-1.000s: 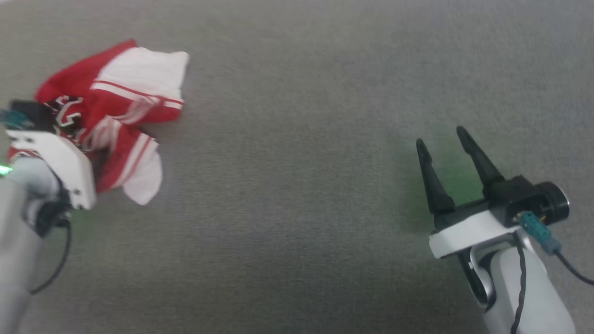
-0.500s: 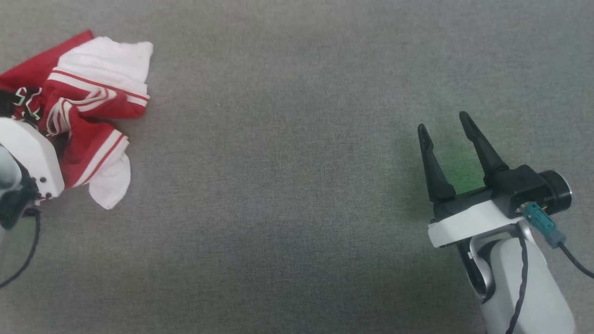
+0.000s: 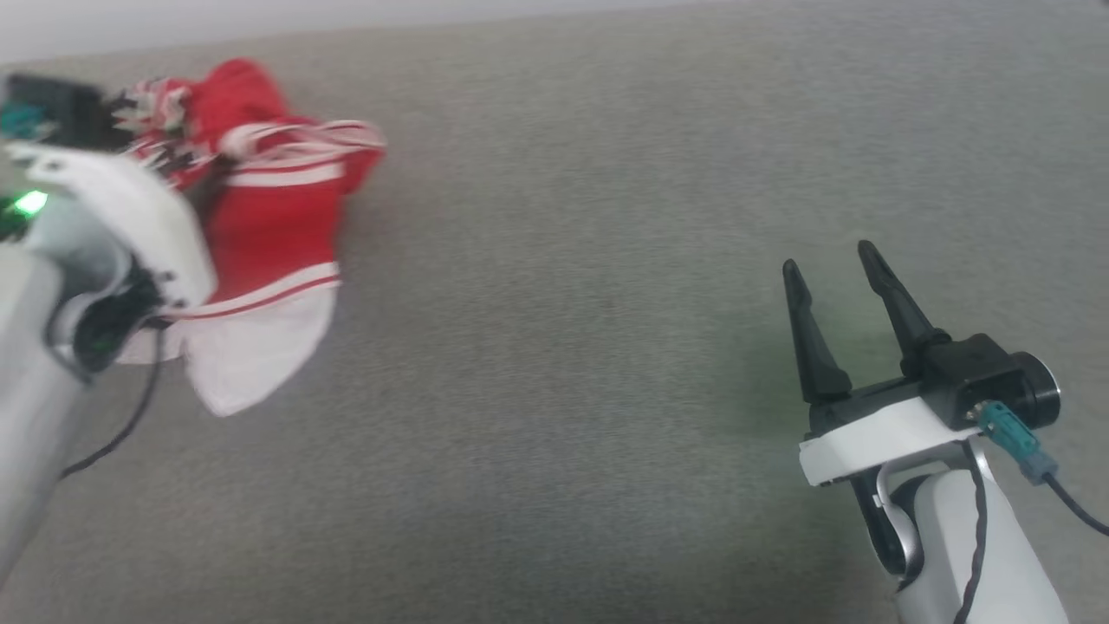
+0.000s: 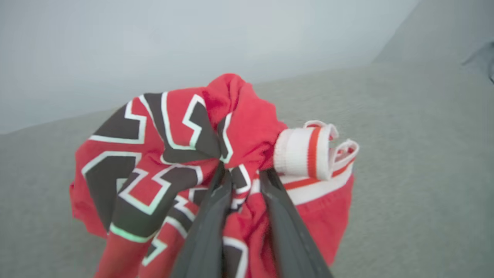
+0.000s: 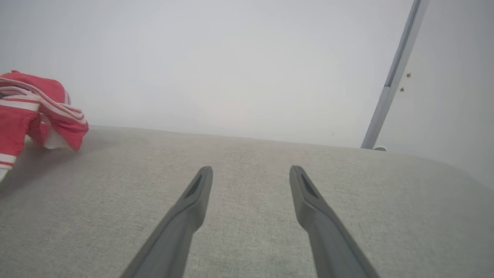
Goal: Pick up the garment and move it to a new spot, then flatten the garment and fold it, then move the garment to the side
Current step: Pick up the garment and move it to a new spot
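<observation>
Step in hand, as I read it: carry leg of the pick-and-move. The garment (image 3: 277, 217) is gripped, not yet put down at a new spot.

How to do it well, near to far:
- The bare grey counter (image 3: 554, 485) in front of the robot, mid-width, looks like the sensible landing zone. Both arms should reach it for the flattening.
- Lift until the hanging white sleeve (image 3: 251, 364) clears the surface before going sideways, or it drags and the bundle twists tighter.
- Go slow. The grip is on a bunched wad, not an edge, so a jerk could let layers slip out.
- Land the sleeve end first, then lay the rest out away from it. That leaves less to flatten.

Grippers:
- right gripper (image 3: 828, 257): near, lower right in the head view. Fingers are spread wide with nothing between them, hovering over bare counter, well apart from the garment.
- left gripper (image 4: 245, 173): far left, narrowed down and pinching a wad of red cloth by the dark lettering (image 4: 127, 181). The striped cuff (image 4: 308, 150) sits just beside one finger.

The garment is at the far left of the counter, toward the back edge by the pale wall (image 4: 154, 46). Its top is bunched in the left gripper and the rest drapes down toward the robot. Can't tell whether the lowest sleeve touches the counter.
</observation>
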{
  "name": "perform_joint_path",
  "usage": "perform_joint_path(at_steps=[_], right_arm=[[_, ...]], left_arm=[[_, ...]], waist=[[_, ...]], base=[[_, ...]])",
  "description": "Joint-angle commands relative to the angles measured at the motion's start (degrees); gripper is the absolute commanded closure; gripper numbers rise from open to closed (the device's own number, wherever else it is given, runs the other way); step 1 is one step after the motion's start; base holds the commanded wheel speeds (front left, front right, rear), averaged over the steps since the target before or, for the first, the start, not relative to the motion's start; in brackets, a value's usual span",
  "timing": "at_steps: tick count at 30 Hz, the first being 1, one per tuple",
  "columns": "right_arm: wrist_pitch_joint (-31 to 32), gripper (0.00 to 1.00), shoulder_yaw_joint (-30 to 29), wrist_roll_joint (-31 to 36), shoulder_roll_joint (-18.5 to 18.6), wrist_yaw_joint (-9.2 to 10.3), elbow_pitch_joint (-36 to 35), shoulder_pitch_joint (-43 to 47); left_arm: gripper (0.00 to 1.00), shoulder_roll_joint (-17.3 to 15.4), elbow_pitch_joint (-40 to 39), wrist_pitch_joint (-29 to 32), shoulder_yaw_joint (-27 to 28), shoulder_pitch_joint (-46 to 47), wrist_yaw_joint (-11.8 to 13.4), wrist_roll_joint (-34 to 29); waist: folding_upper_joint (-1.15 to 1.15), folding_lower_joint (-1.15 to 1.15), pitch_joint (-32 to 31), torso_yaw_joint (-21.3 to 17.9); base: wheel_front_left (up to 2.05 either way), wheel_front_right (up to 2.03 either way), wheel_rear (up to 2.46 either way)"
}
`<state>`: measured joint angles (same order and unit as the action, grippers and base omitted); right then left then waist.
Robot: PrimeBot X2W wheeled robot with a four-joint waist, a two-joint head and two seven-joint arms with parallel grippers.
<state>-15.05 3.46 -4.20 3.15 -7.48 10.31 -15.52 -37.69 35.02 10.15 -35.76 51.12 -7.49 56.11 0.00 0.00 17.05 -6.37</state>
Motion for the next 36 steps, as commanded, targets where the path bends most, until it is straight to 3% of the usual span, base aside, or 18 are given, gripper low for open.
perform_joint_path(at_steps=[1, 8, 12, 16, 22, 26, 33, 35, 36], right_arm=[[-0.18, 0.0, -0.34, -0.56, -0.26, -0.03, -0.25, 0.55], [-0.18, 0.0, -0.66, -4.36, -0.29, -0.03, -0.71, 0.94], [-0.18, 0.0, -0.36, -6.29, -0.3, -0.03, -0.75, 0.73], [-0.18, 0.0, 0.38, -8.29, -0.29, -0.03, -0.85, -0.21], [-0.18, 0.0, 0.97, -10.79, -0.28, -0.03, -1.13, -0.49], [-0.18, 0.0, 1.31, -12.25, -0.3, -0.03, -1.32, -0.26], [-0.18, 0.0, 2.22, -13.88, -0.3, -0.03, -1.71, -0.95], [-0.18, 0.0, 2.26, -13.94, -0.29, -0.03, -1.76, -0.98], [-0.18, 0.0, 2.19, -13.91, -0.29, -0.03, -1.74, -0.93]], left_arm=[[1.0, 0.26, -3.54, 0.77, -1.34, 1.81, 0.06, 0.34], [1.0, 3.22, -17.5, 4.04, -6.65, 4.69, 0.06, 4.85], [1.0, 4.23, -19.9, 6.21, -10.36, 5.93, 0.06, 6.22], [1.0, 3.88, -16.59, 8.66, -15.45, 6.62, 0.06, 6.37], [1.0, 0.62, -9.52, 12.41, -24.54, 9.23, 0.06, 3.39], [1.0, -1.14, -6.15, 16.37, -31.42, 10.15, 0.14, 3.07], [1.0, -3.01, -3.6, 20.59, -38.53, 11.38, 0.61, -0.57], [0.85, -2.97, -3.17, 20.53, -39.13, 11.34, 0.66, -1.17], [0.71, -2.82, -2.81, 19.91, -39.26, 11.32, 0.7, -1.17]], waist=[[0.0, 0.0, 0.01, -2.04], [0.0, 0.0, 1.93, -7.89], [0.0, 0.0, 3.33, -11.1], [0.0, 0.0, 4.75, -14.16], [0.0, 0.0, 6.85, -17.72], [0.0, 0.0, 8.3, -19.22], [0.0, 0.0, 10.34, -20.7], [0.0, 0.0, 10.57, -20.72], [0.0, 0.0, 10.51, -20.56]], base=[[0.0, 0.0, 0.0], [0.0, 0.0, 0.0], [0.0, 0.0, 0.0], [0.0, 0.0, 0.0], [0.0, 0.0, 0.0], [0.0, 0.0, 0.0], [0.0, 0.0, 0.0], [0.0, 0.0, 0.0], [0.0, 0.0, 0.0]])
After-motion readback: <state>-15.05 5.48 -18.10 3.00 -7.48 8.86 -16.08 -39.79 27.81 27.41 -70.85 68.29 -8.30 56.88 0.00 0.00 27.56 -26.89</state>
